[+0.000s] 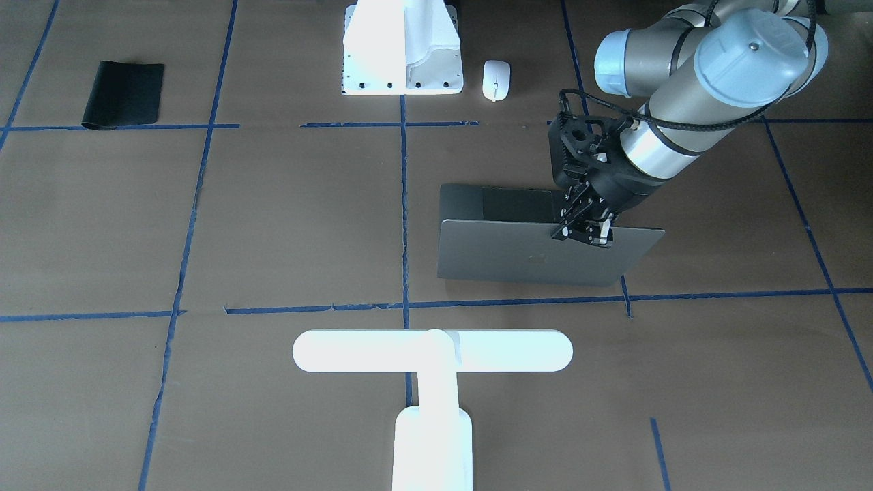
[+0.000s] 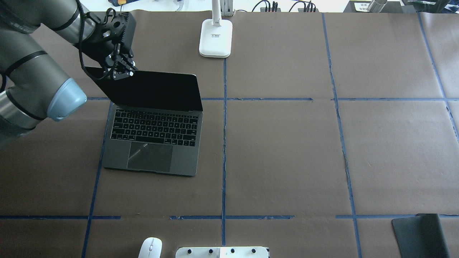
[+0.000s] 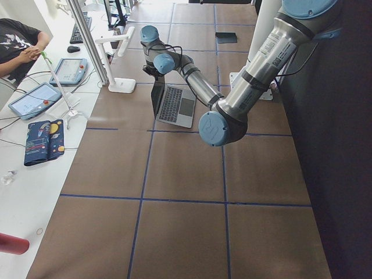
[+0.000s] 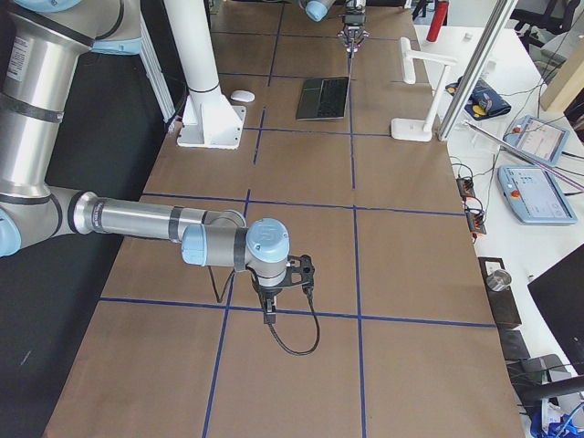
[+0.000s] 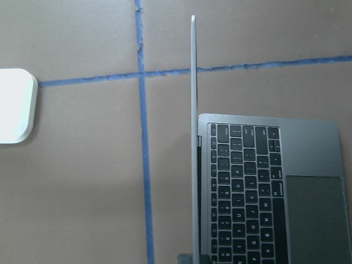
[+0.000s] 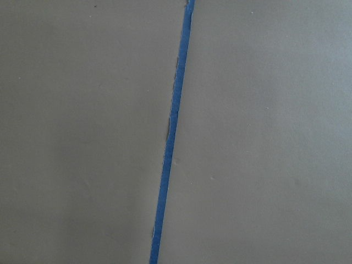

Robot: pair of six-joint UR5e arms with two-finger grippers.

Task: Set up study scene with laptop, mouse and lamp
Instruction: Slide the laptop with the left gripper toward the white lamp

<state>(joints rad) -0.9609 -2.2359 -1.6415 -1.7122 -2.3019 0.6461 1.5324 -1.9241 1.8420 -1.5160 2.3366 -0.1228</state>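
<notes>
The grey laptop (image 2: pixel 154 143) stands open on the table's left half, its black screen upright. My left gripper (image 2: pixel 122 72) is at the lid's top edge near its left corner and is shut on it; the front view shows it too (image 1: pixel 585 234), over the lid's grey back (image 1: pixel 518 256). In the left wrist view the lid (image 5: pixel 193 110) shows edge-on. The white mouse (image 2: pixel 150 248) lies at the near edge, beside the robot's base. The white lamp (image 1: pixel 432 350) stands at the far edge. My right gripper (image 4: pixel 272 318) hangs low over bare table far to the right; I cannot tell its state.
A white bracket block (image 1: pixel 402 51) stands at the near edge next to the mouse (image 1: pixel 496 80). A black mat (image 2: pixel 419 234) lies at the near right corner. Blue tape lines (image 6: pixel 173 132) cross the brown table. An operator and tablets are beyond the far edge.
</notes>
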